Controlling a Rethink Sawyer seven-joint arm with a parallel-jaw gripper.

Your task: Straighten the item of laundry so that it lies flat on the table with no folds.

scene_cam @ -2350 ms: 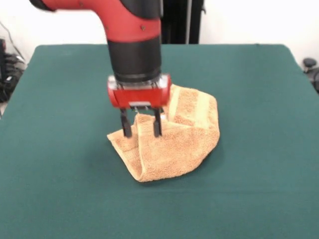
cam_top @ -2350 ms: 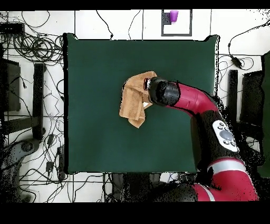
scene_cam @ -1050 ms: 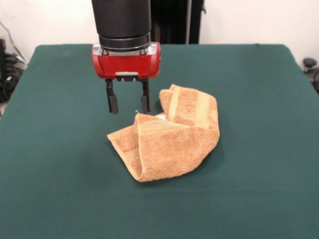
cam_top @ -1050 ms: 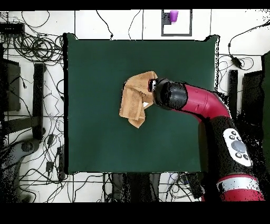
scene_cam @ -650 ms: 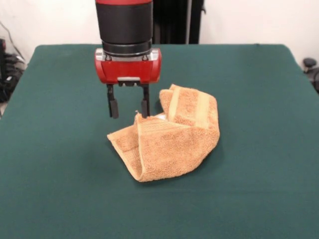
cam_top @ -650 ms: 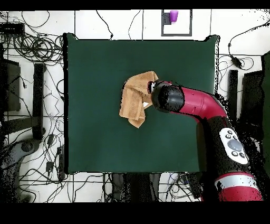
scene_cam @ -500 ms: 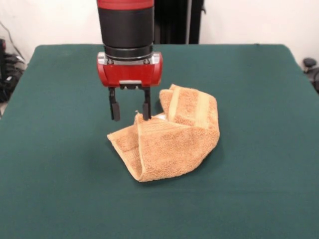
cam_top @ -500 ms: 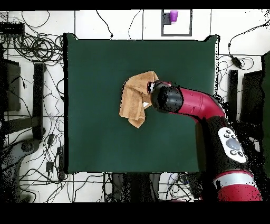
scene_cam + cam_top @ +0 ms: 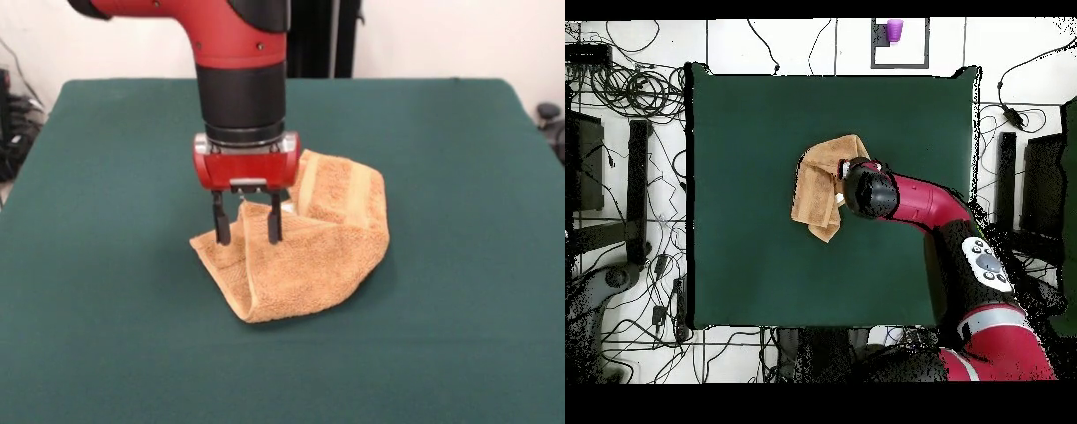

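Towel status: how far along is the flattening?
Done: nothing that shows. The towel lies bunched on the table, one part doubled over and a banded flap raised at its far side. In hand: the claw is open, its tips down at the towel's far left edge, gripping nothing. Left: grasp an edge, draw the folds out, lay it flat.

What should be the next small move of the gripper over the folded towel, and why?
Probably close on the towel's edge. The gripper is open, its fingers low over the towel and astride the raised upper-left edge of the top layer. The towel lies folded over itself on the table, so that layer must be gripped before unfolding.
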